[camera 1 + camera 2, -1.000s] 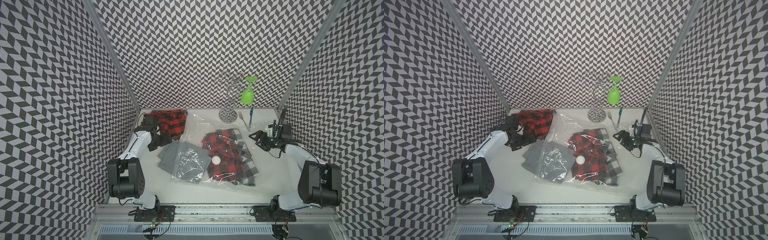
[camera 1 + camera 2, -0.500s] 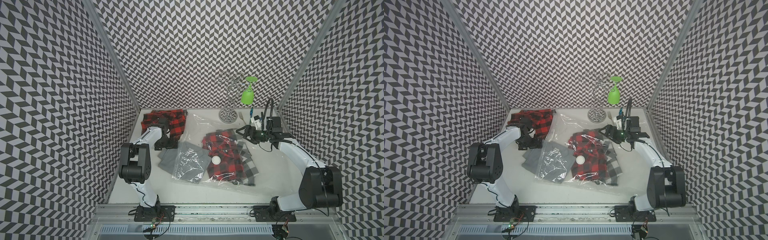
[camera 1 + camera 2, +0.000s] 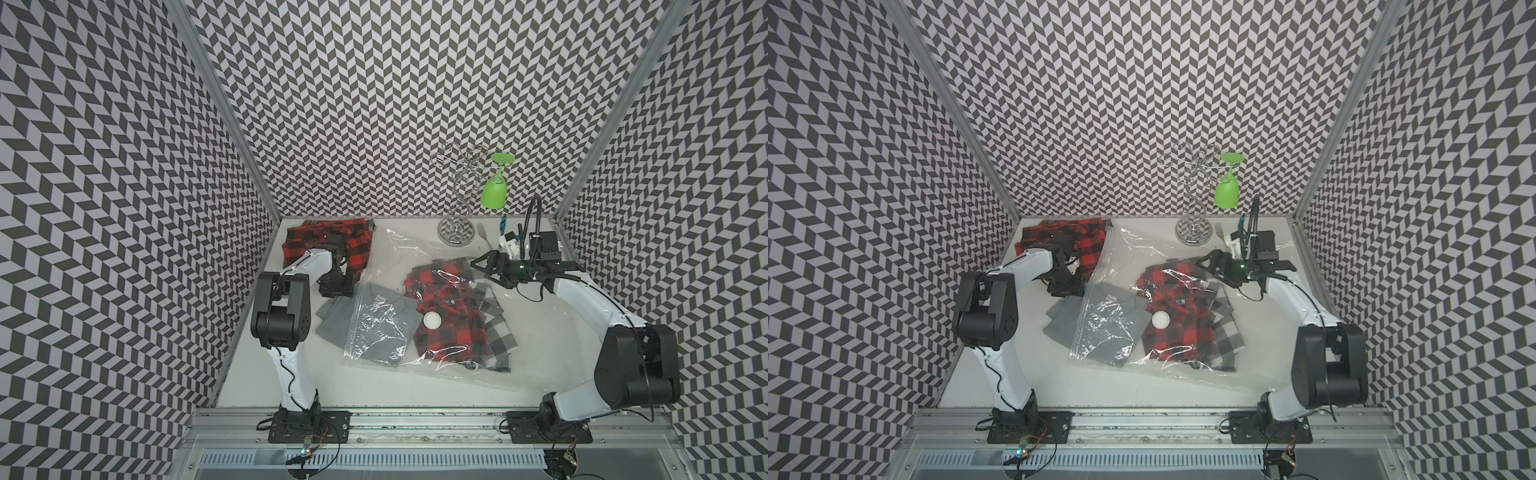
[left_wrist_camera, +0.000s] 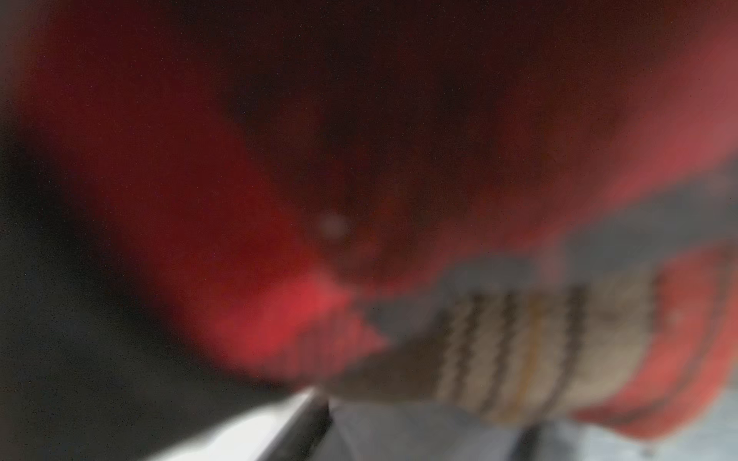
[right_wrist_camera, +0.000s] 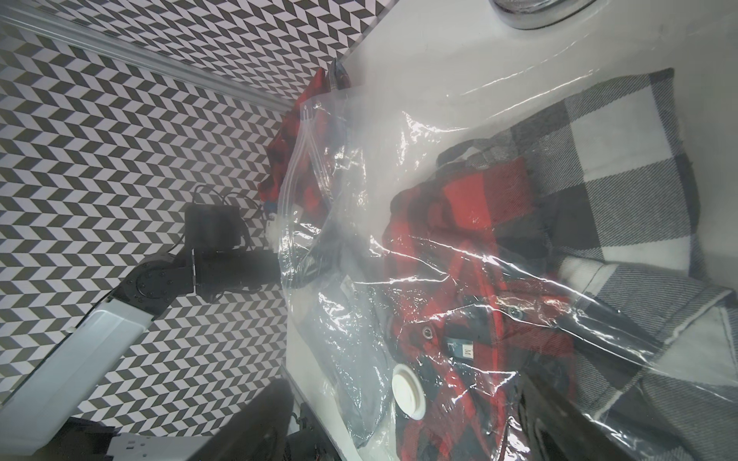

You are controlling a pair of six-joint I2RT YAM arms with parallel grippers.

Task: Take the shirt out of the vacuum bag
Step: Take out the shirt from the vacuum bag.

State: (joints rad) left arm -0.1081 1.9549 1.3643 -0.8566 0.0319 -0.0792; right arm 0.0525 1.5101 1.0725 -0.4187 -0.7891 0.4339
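Observation:
The clear vacuum bag (image 3: 399,253) lies across the table, its white valve (image 3: 432,321) facing up. Inside it are a red-black plaid shirt (image 3: 449,299) and a grey-white plaid shirt (image 3: 498,332). A plain grey shirt (image 3: 336,320) sticks halfway out of the bag's left mouth. My left gripper (image 3: 336,286) points down at the front edge of a second red plaid shirt (image 3: 328,245) that lies outside the bag. Blurred red cloth (image 4: 199,199) fills the left wrist view and hides the jaws. My right gripper (image 3: 484,272) hovers open over the bag's back right part, nothing between its fingers (image 5: 247,423).
A chrome wire rack (image 3: 457,195) stands at the back with a green glass (image 3: 494,193) hanging upside down from it. A fork (image 3: 482,230) and a blue-handled utensil lie behind my right gripper. Patterned walls close in three sides.
My left gripper has moved forward and right along the outer red shirt toward the grey one. My right gripper has swung left over the bag.

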